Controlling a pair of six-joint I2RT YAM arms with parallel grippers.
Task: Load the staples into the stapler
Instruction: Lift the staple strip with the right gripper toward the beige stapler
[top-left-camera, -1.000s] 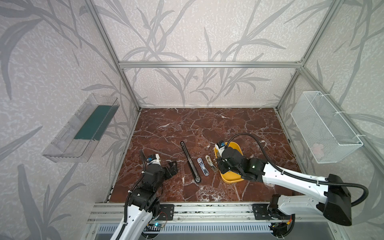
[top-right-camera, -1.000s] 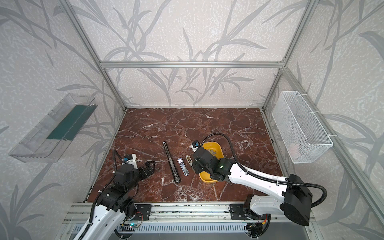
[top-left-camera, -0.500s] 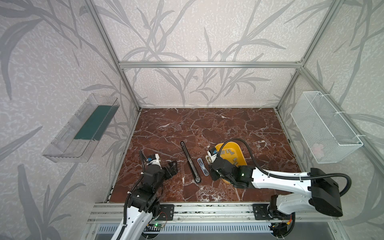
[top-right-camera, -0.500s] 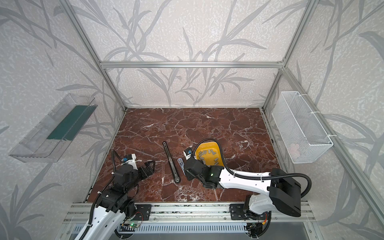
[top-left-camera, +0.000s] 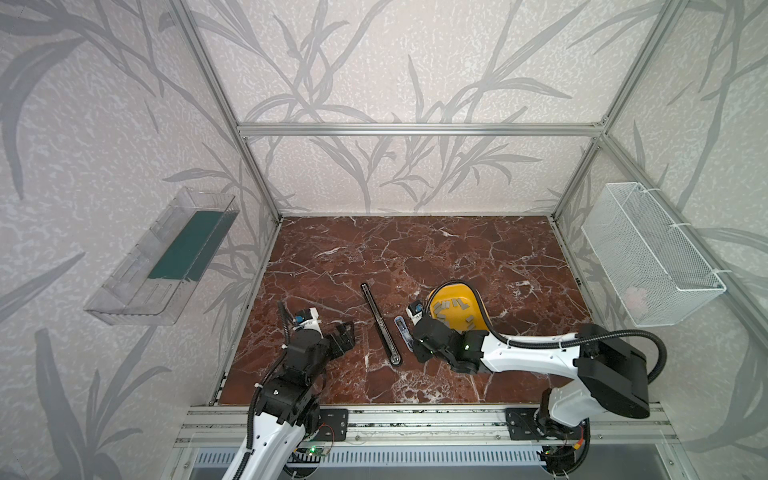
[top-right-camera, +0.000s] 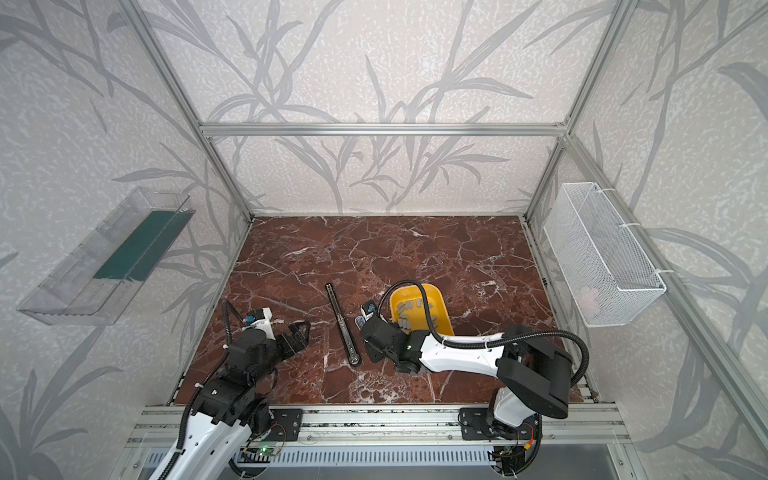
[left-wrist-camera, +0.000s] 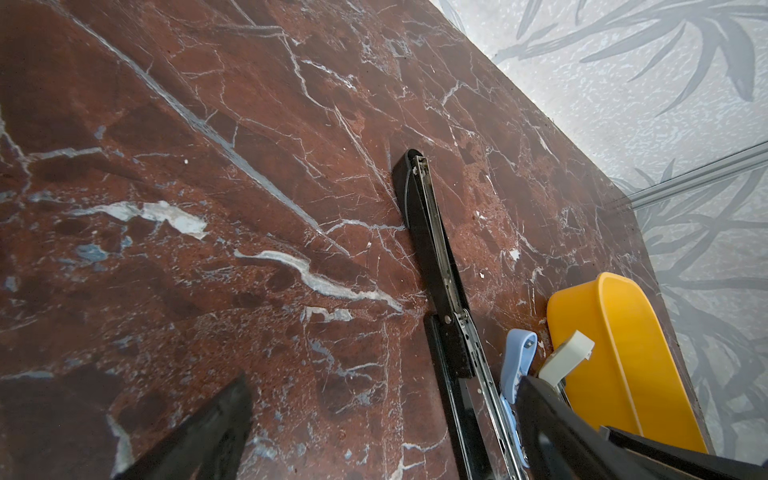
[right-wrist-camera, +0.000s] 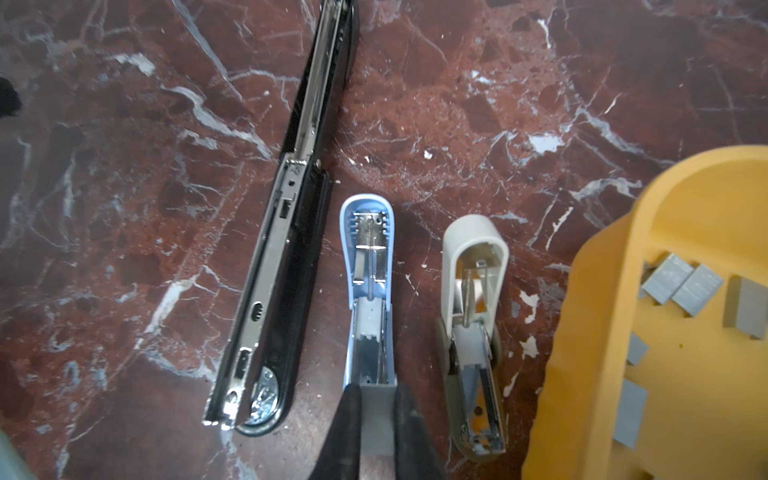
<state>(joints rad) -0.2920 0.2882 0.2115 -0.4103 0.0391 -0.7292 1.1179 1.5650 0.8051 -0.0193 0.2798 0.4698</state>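
Note:
Three staplers lie opened on the marble: a long black one, a small blue stapler and a small white one. My right gripper is shut on a grey strip of staples, held at the near end of the blue stapler's open channel. More staples lie loose in the yellow tray. In the top right view the right wrist covers the blue stapler's near end. My left gripper stands open over bare marble, left of the black stapler.
The yellow tray sits just right of the staplers, partly under the right arm's cable. A clear plastic shelf hangs on the left wall and a white wire basket on the right wall.
My right gripper has come off the yellow tray and moved left and nearer, to the blue stapler, carrying the staple strip. The left arm has not moved.

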